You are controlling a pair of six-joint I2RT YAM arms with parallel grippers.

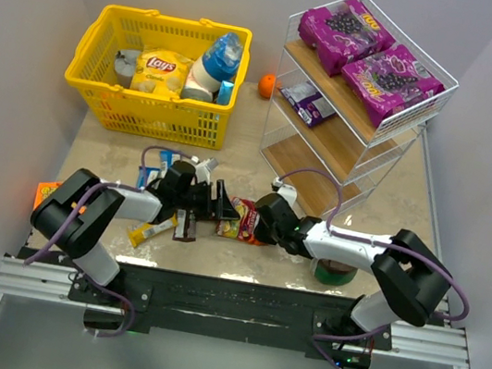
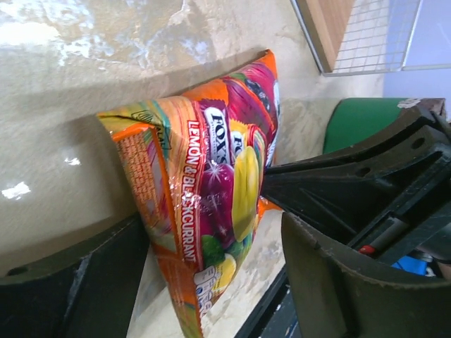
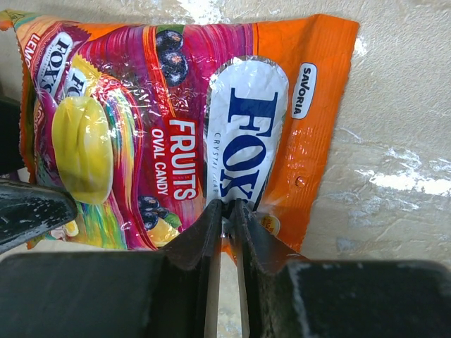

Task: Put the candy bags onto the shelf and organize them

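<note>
An orange and magenta Fox's candy bag (image 1: 238,220) lies on the table between my two grippers. My right gripper (image 1: 259,222) is shut on the bag's near edge; in the right wrist view the gripper (image 3: 229,206) pinches the bag (image 3: 176,105) just below the white logo. My left gripper (image 1: 223,205) is open at the bag's left end. In the left wrist view the bag (image 2: 211,183) lies between the spread fingers (image 2: 338,282). The shelf (image 1: 396,124) stands at the back right with two large purple bags (image 1: 346,27) on its top tier and a smaller purple bag (image 1: 308,102) on the middle tier.
A yellow basket (image 1: 96,39) at the back left holds a Lay's bag (image 1: 159,68) and bottles. An orange fruit (image 1: 266,85) lies beside the shelf. Small packets (image 1: 151,229) lie under the left arm, an orange box (image 1: 46,192) at the far left, a green tape roll (image 1: 335,273) under the right arm.
</note>
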